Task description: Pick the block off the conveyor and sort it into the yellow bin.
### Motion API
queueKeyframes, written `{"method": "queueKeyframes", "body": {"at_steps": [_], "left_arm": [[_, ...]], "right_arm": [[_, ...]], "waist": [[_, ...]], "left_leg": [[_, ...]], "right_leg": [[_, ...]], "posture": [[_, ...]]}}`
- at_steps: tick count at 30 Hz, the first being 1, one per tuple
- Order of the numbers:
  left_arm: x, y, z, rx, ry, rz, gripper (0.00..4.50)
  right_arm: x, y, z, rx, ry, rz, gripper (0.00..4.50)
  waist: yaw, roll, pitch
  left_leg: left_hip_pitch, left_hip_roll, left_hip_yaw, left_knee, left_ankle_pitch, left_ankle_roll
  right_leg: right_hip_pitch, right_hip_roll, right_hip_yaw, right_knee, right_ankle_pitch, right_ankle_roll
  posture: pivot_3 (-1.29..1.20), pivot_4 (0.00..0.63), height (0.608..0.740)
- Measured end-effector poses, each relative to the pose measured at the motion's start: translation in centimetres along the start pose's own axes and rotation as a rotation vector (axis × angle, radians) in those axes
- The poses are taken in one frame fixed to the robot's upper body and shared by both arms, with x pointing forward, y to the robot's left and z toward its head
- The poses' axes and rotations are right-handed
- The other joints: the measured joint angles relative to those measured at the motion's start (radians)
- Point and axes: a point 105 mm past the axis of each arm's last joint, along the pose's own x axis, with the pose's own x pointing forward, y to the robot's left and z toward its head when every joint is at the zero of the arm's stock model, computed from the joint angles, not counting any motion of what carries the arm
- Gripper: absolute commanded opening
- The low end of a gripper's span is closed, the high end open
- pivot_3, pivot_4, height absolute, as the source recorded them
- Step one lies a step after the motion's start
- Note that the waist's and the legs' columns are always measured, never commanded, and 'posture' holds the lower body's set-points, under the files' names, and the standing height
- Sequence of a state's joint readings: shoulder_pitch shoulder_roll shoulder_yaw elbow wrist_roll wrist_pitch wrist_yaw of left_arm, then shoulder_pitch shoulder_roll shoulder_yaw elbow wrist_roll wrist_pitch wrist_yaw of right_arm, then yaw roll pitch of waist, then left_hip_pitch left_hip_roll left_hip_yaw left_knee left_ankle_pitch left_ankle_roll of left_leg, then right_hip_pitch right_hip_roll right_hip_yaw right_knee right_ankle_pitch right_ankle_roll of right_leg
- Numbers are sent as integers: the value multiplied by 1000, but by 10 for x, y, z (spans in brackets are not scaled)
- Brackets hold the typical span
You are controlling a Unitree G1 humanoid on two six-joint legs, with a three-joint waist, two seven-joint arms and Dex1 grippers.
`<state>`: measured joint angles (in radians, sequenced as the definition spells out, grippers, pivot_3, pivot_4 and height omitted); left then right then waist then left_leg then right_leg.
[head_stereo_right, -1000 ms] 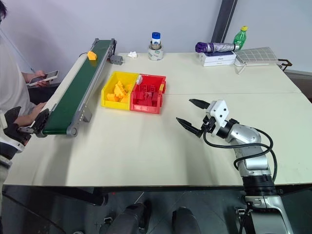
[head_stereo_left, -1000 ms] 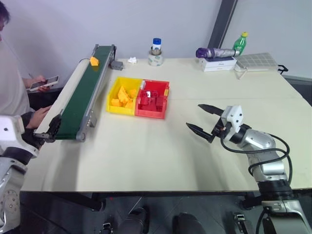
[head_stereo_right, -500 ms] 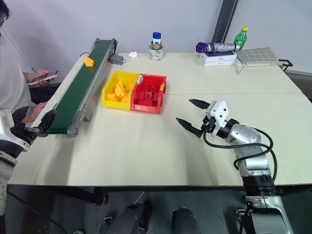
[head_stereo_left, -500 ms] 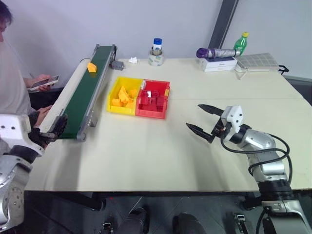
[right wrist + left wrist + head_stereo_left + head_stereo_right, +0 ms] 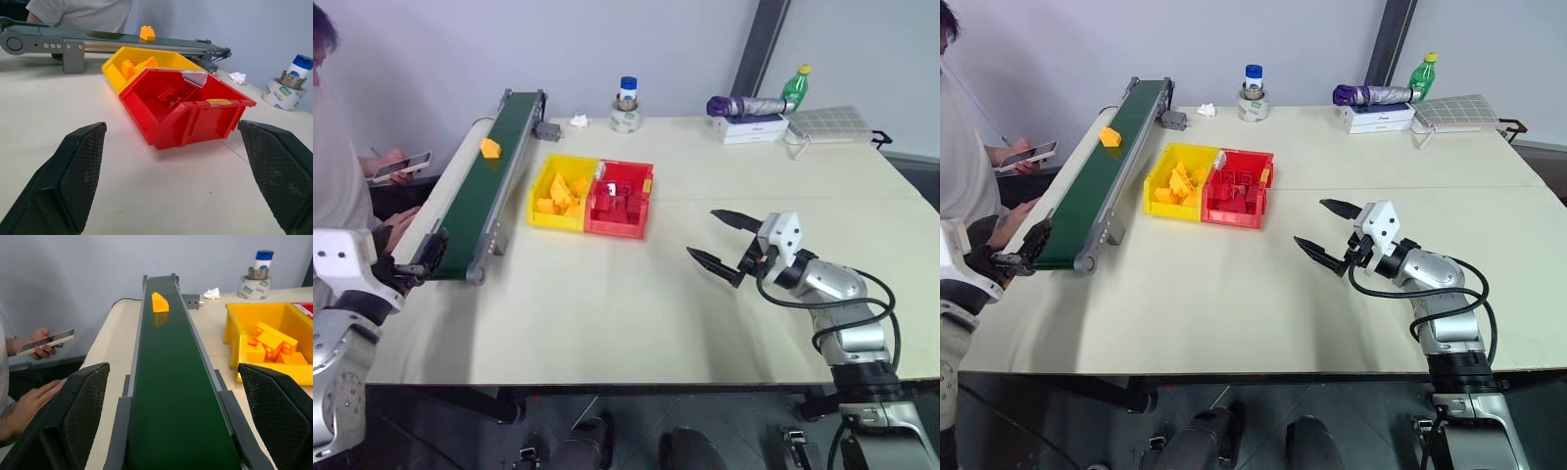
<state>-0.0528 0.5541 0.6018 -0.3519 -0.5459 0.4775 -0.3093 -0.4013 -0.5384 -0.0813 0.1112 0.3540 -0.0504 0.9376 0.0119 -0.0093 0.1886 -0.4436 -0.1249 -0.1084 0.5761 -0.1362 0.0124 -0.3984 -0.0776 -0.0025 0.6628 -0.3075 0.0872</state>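
Block (image 5: 490, 148): on conveyor (image 5: 480, 196) belt, far half, 11 o'clock of yellow bin (image 5: 562, 193). Left hand (image 5: 171, 421): fingers spread wide, empty, at belt's near end. Right hand (image 5: 720, 242): fingers wide apart, empty, over tabletop (image 5: 636, 304), 4 o'clock of red bin (image 5: 621, 199).

Slightly glossy dark green belt on the conveyor (image 5: 168, 396), grey rails probably metal; glossy plastic yellow bin (image 5: 161, 57), and finger pads (image 5: 78, 171) showing a fine mesh texture.
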Motion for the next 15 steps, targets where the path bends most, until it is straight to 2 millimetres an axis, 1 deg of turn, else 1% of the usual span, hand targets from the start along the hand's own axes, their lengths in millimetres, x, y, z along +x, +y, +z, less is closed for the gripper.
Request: {"method": "queueKeyframes", "body": {"at_steps": [3,5,10,13,15], "left_arm": [[10,2,7,-28,-5,22,4424],[16,7,11,-24,16,41,4424],[56,16,21,-37,93,46,4424],[75,14,23,-34,127,14,4424],[93,11,22,-80,150,-4,4424]], "right_arm": [[0,0,0,1,-1,0,4500],[1,0,0,3,-3,-1,4500],[4,2,0,8,-8,2,4500],[7,5,-1,10,-8,11,4500],[8,5,-1,10,-9,10,4500]], "waist": [[1,0,0],[0,0,0],[1,0,0],[0,0,0],[1,-1,0]], "left_leg": [[0,0,0,0,0,0],[0,0,0,0,0,0],[0,0,0,0,0,0],[0,-1,0,1,0,0],[0,-1,0,1,0,0]], "right_leg": [[0,0,0,0,0,0],[0,0,0,0,0,0],[-1,1,-1,1,1,1],[-1,1,0,1,2,4],[-1,1,0,1,3,5]], "posture": [[0,150,740],[0,150,740],[0,150,740],[0,150,740],[0,150,740]]}}
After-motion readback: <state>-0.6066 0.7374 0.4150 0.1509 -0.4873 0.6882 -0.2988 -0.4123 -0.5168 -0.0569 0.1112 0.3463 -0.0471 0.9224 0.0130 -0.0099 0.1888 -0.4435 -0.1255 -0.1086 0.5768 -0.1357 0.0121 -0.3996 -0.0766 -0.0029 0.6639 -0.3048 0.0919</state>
